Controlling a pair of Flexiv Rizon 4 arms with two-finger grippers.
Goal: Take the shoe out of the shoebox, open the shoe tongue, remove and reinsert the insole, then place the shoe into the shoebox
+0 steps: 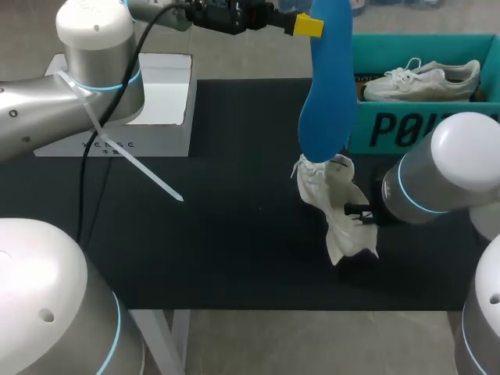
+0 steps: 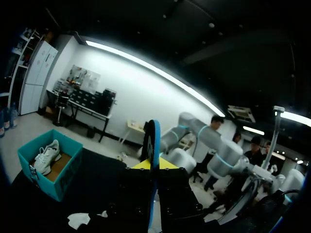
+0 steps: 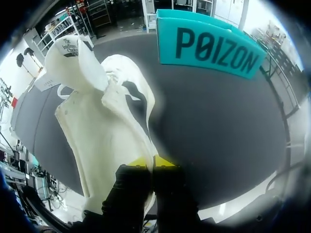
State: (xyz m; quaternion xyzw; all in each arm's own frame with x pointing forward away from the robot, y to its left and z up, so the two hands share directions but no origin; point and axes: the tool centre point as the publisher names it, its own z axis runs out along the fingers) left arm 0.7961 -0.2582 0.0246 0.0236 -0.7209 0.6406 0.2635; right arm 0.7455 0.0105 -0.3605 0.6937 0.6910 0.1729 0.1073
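The left jaws are closed on the upper end of the blue insole (image 1: 328, 86). The left wrist view shows it edge-on between the two yellow tips, so the thin sheet is pinched flat from both sides. Held this way it hangs upright, and its lower end hangs clear above the shoe (image 1: 337, 211). That alignment suits sliding it along the shoe's length without folding it.

The right jaws are closed on the white shoe. In the right wrist view the yellow tips clamp the rim of its upper, with the tongue (image 3: 80, 56) thrown forward and away from the opening. This grip props the shoe on the black tabletop (image 1: 219, 219) with its mouth turned up toward the insole. It probably also stops the soft upper from dragging along with the insole.

The insole is fully out of the shoe, but I cannot tell whether it has just come out or is going back in. Either way, the insole step appears to be the one in hand.

The teal shoebox (image 1: 406, 129) stands at the far right of the tabletop, just beyond the shoe, and a second shoe (image 1: 422, 78) lies inside it. It is close enough for the right arm (image 1: 437, 180) to return the shoe — a step not yet done. A white box (image 1: 156, 101) sits well apart, on the far left.
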